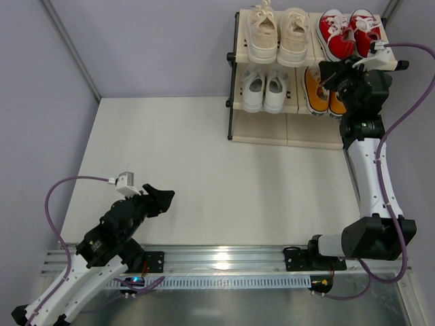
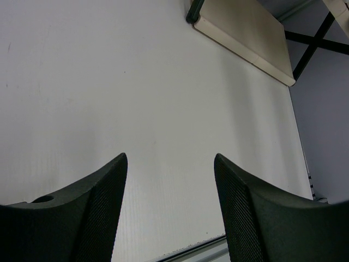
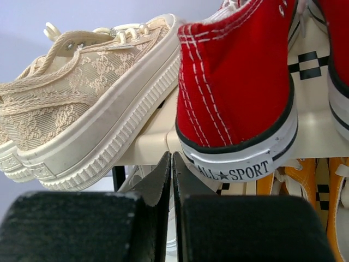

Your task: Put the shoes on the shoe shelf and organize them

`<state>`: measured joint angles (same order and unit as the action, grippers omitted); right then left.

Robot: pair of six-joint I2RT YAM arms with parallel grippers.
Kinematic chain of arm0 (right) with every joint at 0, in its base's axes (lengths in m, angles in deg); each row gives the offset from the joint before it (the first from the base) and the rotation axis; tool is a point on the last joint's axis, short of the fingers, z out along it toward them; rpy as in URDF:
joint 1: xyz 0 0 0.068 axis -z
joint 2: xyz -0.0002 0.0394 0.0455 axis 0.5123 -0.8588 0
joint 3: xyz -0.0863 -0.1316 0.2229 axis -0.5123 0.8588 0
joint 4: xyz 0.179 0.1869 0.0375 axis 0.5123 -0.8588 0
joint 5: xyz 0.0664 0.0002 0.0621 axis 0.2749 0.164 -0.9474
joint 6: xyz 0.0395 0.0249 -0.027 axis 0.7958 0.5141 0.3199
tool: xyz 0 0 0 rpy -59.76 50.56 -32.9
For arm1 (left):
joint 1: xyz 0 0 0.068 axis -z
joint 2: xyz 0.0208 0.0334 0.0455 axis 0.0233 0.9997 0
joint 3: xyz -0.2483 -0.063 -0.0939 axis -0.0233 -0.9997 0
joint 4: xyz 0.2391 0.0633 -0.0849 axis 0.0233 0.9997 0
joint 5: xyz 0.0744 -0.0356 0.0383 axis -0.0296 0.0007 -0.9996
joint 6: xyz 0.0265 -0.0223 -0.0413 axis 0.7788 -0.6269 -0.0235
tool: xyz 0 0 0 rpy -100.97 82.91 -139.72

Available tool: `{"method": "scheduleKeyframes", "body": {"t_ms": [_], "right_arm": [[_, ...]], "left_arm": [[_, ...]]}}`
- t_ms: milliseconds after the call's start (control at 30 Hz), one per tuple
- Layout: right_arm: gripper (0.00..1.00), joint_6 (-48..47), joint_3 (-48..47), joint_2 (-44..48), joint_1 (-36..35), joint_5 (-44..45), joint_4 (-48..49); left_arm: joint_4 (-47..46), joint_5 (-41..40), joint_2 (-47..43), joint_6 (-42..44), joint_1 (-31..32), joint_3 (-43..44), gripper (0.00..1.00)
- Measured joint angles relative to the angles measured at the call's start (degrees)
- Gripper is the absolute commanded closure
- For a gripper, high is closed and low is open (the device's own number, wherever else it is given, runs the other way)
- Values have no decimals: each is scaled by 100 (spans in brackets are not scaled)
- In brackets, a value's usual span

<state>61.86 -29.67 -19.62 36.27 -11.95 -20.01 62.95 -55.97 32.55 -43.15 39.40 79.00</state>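
The right pincer (image 3: 172,159), clenched on nothing, should nudge the red shoe (image 3: 234,93) just above its tips squarely and gently.

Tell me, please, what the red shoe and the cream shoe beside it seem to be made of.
Red shoe: likely matte canvas, given its woven look and white stitching; sole band looks like smooth rubber. Cream shoe: lace-patterned fabric upper, ribbed sole probably rubber.

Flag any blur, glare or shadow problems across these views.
Top external: sharp, evenly lit, glare on the silver metal rail. Left wrist: matte white table evenly lit, no glare. Right wrist: shut black right gripper blurred up close; red canvas sneaker heel crisp.
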Motion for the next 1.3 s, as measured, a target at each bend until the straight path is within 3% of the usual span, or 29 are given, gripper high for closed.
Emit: {"method": "scheduleKeyframes", "body": {"t_ms": [667, 1100, 1300], "right_arm": [[96, -240, 131, 509, -15, 1556, -48], [96, -474, 153, 601, -37, 1733, -138], [96, -415, 745, 1211, -13, 922, 214]], "left_arm": [[122, -44, -142, 0, 0, 0, 36], [302, -103, -247, 0, 0, 0, 36], [382, -103, -306, 0, 0, 107, 36]]}}
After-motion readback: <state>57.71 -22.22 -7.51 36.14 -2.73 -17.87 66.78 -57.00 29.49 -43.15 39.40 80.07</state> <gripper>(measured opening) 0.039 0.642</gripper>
